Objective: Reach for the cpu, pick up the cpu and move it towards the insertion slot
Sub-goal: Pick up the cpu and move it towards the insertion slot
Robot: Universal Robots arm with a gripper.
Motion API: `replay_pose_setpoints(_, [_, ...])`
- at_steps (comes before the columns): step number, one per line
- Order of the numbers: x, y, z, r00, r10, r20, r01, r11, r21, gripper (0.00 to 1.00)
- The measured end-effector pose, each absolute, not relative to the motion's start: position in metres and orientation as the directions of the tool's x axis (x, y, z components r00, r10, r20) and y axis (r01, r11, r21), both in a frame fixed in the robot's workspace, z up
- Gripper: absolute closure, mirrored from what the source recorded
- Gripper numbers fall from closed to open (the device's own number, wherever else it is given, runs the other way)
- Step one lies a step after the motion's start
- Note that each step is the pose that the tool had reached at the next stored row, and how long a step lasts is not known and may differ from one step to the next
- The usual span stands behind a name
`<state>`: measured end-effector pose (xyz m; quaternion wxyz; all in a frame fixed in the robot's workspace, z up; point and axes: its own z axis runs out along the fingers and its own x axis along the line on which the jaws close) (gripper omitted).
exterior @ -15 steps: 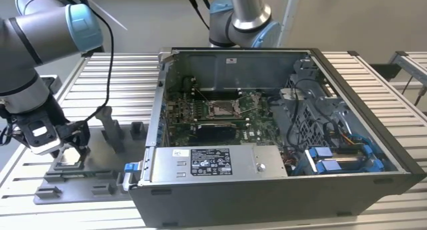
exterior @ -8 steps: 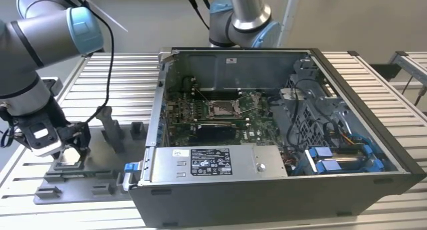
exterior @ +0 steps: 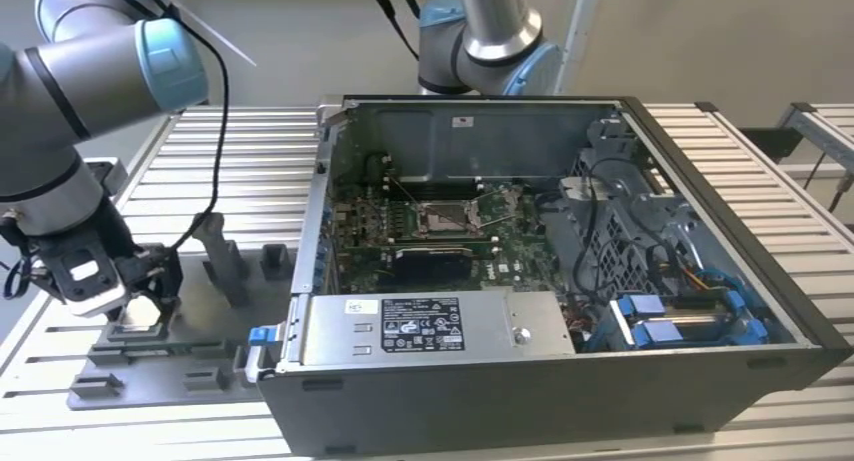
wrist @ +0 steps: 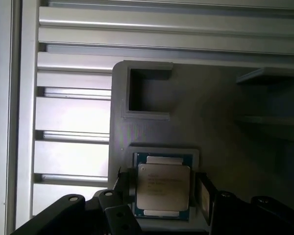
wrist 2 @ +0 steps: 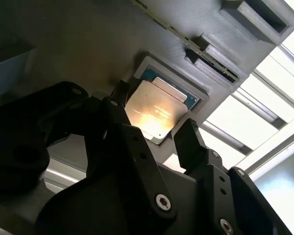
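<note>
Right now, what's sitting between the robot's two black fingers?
The small, flat, square, silvery-topped cpu, lying in its grey plastic fixture pocket; both wrist views show it between the fingers.

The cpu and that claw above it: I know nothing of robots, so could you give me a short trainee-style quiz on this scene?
1. True or false: the cpu already sits in the insertion slot.
2. The fingers of the gripper are: A open, either side of the cpu; B holding the cpu in the air; C above the insertion slot.
3. Fill in: the cpu lies in a recess of the grey ____.
Key: 1 false; 2 A; 3 fixture.
</note>
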<state>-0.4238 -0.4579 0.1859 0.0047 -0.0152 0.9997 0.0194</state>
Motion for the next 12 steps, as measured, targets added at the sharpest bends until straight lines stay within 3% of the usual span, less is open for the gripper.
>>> replay_pose_setpoints(12, [-0.4238, -0.458, 0.1842, -0.999, -0.03, -0.01, -0.031, 0.999, 0.038, 0.0])
